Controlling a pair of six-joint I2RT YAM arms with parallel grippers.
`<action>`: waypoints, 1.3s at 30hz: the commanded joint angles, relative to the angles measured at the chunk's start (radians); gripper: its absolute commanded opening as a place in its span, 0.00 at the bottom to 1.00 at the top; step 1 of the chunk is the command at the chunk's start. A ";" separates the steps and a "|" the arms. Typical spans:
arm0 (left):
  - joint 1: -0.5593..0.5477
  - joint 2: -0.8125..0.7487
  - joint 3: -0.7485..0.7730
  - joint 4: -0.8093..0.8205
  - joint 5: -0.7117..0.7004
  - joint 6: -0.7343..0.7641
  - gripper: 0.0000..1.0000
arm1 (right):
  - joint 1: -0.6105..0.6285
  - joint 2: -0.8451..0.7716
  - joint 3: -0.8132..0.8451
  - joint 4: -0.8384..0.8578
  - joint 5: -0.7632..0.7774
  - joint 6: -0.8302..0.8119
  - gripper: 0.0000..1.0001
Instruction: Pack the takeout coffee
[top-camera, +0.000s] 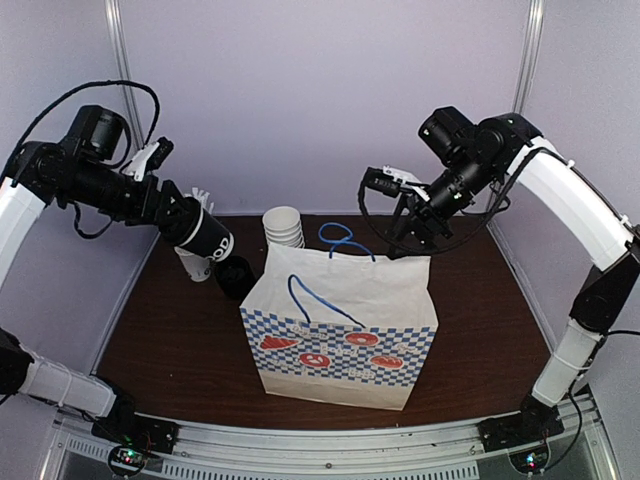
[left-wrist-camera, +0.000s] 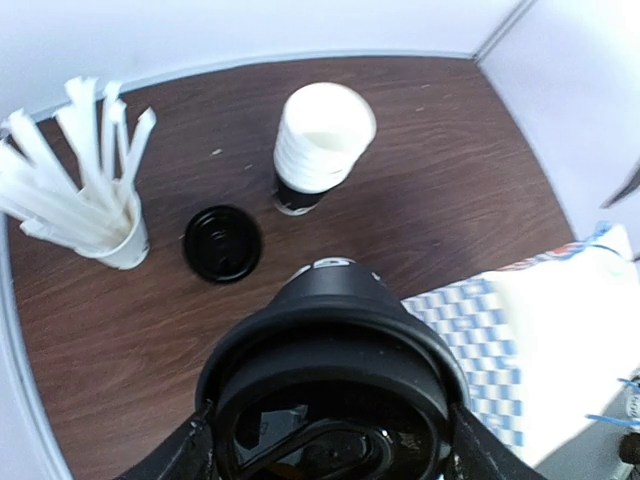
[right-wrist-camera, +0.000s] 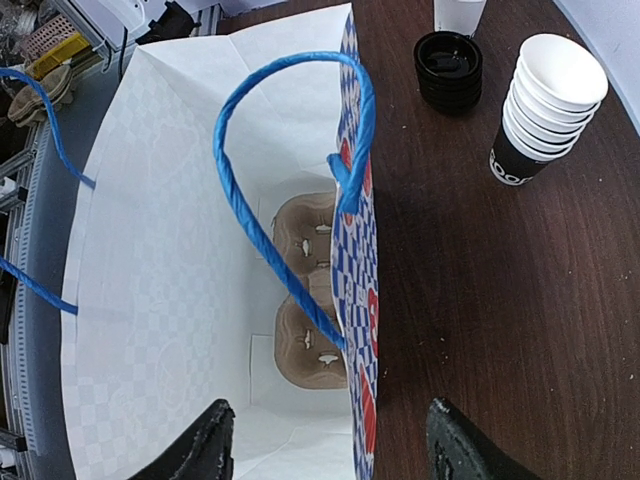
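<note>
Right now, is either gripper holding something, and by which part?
The left gripper holds the takeout coffee, gripped on opposite sides near its black lid; the exact contact is hidden. The right gripper holds nothing, open above the paper bag.

Blue handle (right-wrist-camera: 218, 165) across open bag (right-wrist-camera: 150, 250)

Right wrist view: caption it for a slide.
Open claw above the paper bag, a cardboard cup carrier at its bottom, stacked cups beside.

White paper bag (top-camera: 345, 295) with a blue-checked band, red prints and blue handles (right-wrist-camera: 221, 160); dark brown wood-grain table (top-camera: 170, 340); black-lidded takeout coffee (top-camera: 207, 238); brown cup carrier (right-wrist-camera: 305, 235).
</note>
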 joint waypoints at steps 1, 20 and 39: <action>0.006 -0.010 0.073 0.037 0.169 0.008 0.58 | 0.024 0.069 0.064 -0.036 -0.035 -0.018 0.65; -0.035 -0.005 0.149 0.165 0.414 -0.048 0.56 | 0.046 0.190 0.149 -0.073 -0.094 0.002 0.33; -0.059 -0.009 0.088 0.224 0.414 -0.050 0.55 | 0.008 0.154 0.260 -0.080 0.053 -0.011 0.00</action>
